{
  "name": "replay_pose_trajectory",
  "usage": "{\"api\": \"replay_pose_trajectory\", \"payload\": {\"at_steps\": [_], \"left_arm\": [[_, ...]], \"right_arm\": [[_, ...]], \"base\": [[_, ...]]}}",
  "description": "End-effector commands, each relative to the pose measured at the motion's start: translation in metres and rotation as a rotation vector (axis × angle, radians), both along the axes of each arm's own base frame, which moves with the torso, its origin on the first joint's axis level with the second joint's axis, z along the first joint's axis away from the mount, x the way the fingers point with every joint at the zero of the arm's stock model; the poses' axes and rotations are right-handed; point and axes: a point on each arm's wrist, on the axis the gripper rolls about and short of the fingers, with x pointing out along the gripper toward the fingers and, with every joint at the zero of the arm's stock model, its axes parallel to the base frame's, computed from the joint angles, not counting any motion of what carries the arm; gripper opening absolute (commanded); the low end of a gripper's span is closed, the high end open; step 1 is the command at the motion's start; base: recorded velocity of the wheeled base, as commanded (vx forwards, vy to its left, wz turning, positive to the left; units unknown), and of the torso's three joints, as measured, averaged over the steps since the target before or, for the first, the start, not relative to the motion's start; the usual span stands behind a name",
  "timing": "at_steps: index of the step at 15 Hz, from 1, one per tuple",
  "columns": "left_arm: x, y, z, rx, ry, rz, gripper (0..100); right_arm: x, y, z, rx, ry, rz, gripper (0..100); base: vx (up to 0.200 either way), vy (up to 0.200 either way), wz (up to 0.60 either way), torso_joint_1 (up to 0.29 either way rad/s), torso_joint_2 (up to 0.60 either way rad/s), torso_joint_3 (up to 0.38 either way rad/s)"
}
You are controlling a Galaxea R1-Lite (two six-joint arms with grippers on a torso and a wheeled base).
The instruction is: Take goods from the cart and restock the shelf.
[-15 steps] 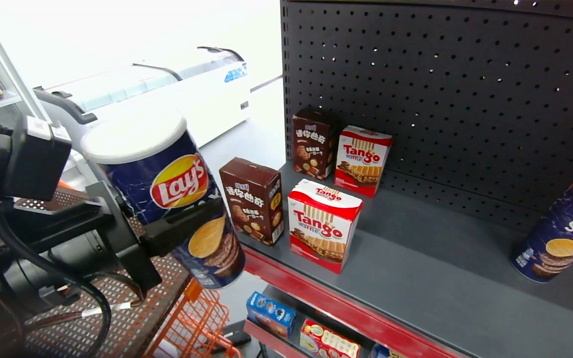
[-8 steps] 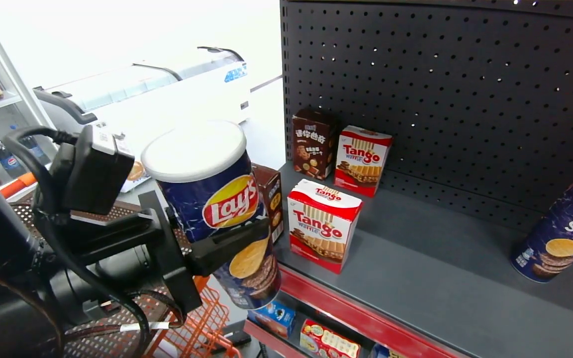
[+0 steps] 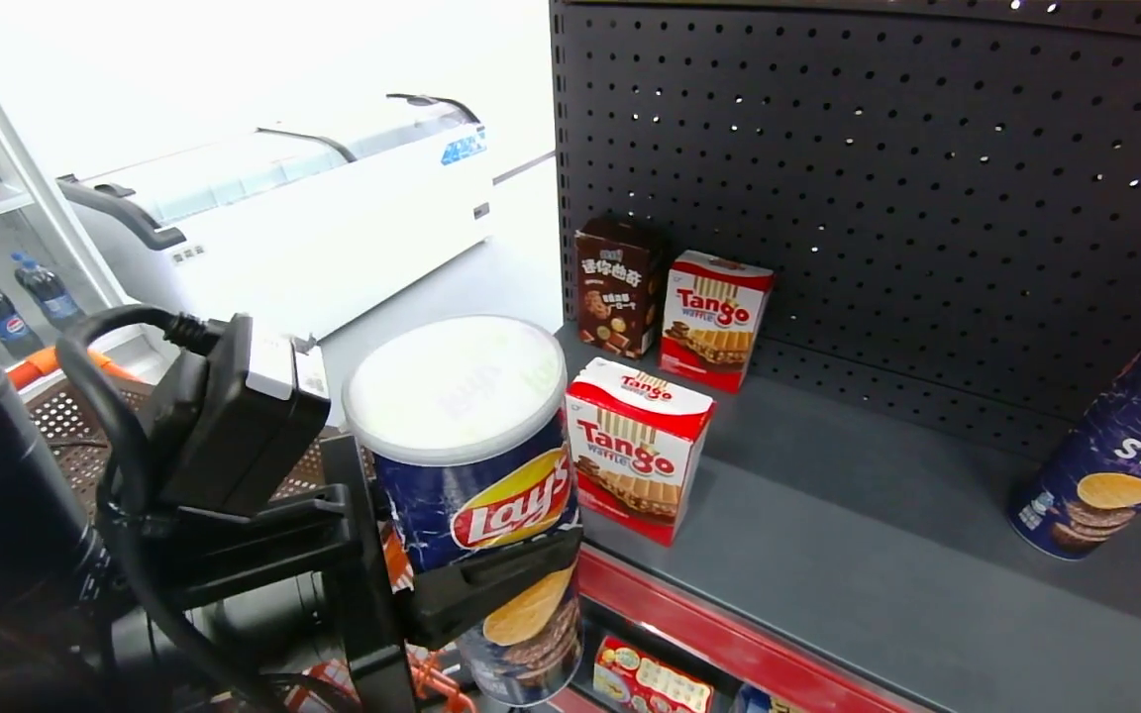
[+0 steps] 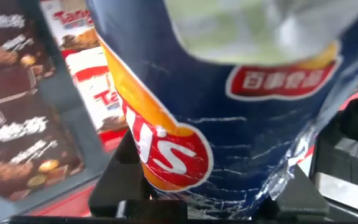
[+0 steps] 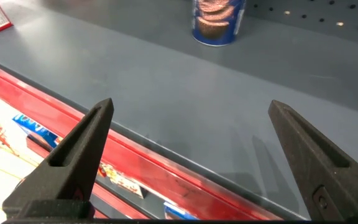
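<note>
- At the front left corner of the shelf (image 3: pixel 828 555), the left gripper (image 3: pixel 476 569) holds a chips can (image 3: pixel 476 495) in the air. Its fingers (image 3: pixel 491 584) are clamped on the can's lower body from either side (one black finger crosses the front of the label).
- The chips can is close to upright with its white lid (image 3: pixel 455 388) on top. Its foot covers the near end of the shelf's red lip (image 3: pixel 729 644), and nothing but the fingers bears it.
- At two o'clock of the held can, just beside it, a front wafer box (image 3: pixel 635 451) stands on the shelf. Whether the two touch cannot be told.
- At twelve o'clock of that box, a rear brown biscuit box (image 3: pixel 615 292) and a rear wafer box (image 3: pixel 714 317) stand side by side against the pegboard (image 3: pixel 878 178).
- At the three o'clock end of the shelf stands a second chips can (image 3: pixel 1115 456), well apart from the boxes.
- The left wrist view has the chips can (image 4: pixel 241 124) right before the lens, with a near brown biscuit box (image 4: pixel 17 143) beyond it.
- The right gripper (image 5: pixel 191 162) hovers over bare shelf near the red lip (image 5: pixel 104 143), fingers wide apart and holding nothing. The second chips can (image 5: pixel 219 22) stands farther in.
- At nine o'clock of the held can, behind the left arm, lies the cart (image 3: pixel 65 426) with its mesh. A white chest freezer (image 3: pixel 313 218) stands at eleven o'clock.
</note>
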Motion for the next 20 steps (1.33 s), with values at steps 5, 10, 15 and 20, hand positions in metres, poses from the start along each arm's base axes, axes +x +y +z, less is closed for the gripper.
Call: {"api": "replay_pose_trajectory", "payload": {"at_steps": [5,10,15,20], "left_arm": [[-0.0074,-0.0066,0.0023,-0.008,-0.006,-0.048,0],[-0.0074,-0.0065,0.0007,-0.004,-0.002,-0.046,0],[-0.0080,-0.0027,0.0012,-0.007,-0.005,-0.032,0],[-0.0107,0.0005,-0.0043,0.004,0.007,-0.026,0]], "right_arm": [[0.0001,0.0000,0.0000,0.000,0.001,0.001,100],[0.0001,0.0000,0.0000,0.000,0.001,-0.001,100],[0.0001,0.0000,-0.0001,0.000,0.002,0.001,100],[0.0001,0.0000,-0.0001,0.000,0.002,0.001,100]], "base": [[0.000,0.000,-0.60,0.004,0.00,0.003],[0.000,0.000,-0.48,0.001,0.00,0.000],[0.000,0.000,0.00,0.000,0.00,0.000],[0.000,0.000,0.00,0.000,0.00,0.000]]}}
